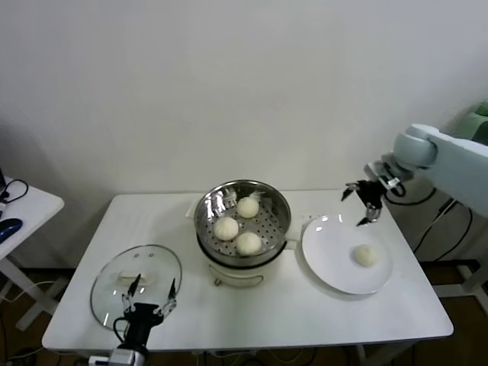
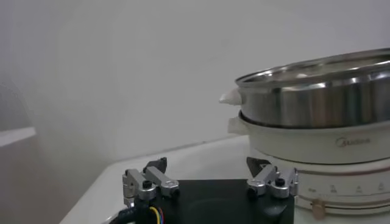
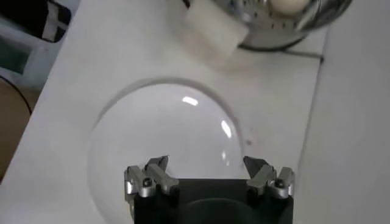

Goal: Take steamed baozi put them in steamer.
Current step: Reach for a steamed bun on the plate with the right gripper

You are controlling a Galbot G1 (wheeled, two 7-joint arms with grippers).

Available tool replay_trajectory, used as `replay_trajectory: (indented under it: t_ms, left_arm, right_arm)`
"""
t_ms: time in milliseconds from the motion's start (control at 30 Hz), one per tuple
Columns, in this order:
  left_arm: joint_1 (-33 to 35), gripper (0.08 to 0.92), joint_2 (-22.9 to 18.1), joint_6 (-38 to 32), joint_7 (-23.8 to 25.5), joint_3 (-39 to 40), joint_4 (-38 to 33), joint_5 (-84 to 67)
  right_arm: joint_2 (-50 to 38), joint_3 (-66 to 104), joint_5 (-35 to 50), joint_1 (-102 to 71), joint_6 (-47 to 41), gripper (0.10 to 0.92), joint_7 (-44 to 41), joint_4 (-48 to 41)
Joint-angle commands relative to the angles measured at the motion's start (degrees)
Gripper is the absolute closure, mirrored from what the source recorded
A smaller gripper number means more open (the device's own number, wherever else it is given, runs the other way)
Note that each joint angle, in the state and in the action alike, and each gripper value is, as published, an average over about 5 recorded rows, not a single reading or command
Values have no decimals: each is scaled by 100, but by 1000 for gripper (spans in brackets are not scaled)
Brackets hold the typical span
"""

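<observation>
Three steamed baozi (image 1: 247,207) lie in the shiny steel steamer (image 1: 242,221) at the table's middle. A fourth baozi (image 1: 366,255) rests on the white plate (image 1: 328,244) to its right. My right gripper (image 1: 357,204) hovers open and empty over the plate's far edge, apart from that bun. In the right wrist view the right gripper (image 3: 206,163) spreads over bare plate (image 3: 164,134), with the steamer (image 3: 274,27) beyond; the plate's bun is out of that view. My left gripper (image 1: 150,293) waits open at the front left, and the left gripper (image 2: 210,167) faces the back wall, with the steamer (image 2: 317,97) off to its right.
A round glass lid (image 1: 137,282) lies flat at the front left, under the left gripper. The steamer stands on a white cooker base (image 2: 323,152). A second small table (image 1: 23,210) is off to the left. A wall stands close behind the table.
</observation>
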Motion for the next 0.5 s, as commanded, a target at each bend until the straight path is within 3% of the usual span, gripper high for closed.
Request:
replay_trajectory:
  t_ms: [33,500]
  left_arm:
    - [353,177,-46,-118,9,-1,-328,444]
    - [341,177,-100,-159,3,-27,-231,428]
  right_arm:
    - [-589,1505,-852,-2059,-289,203,138,-536]
    - [-79,1986,-1115,-2706,-247,203,306,-1298]
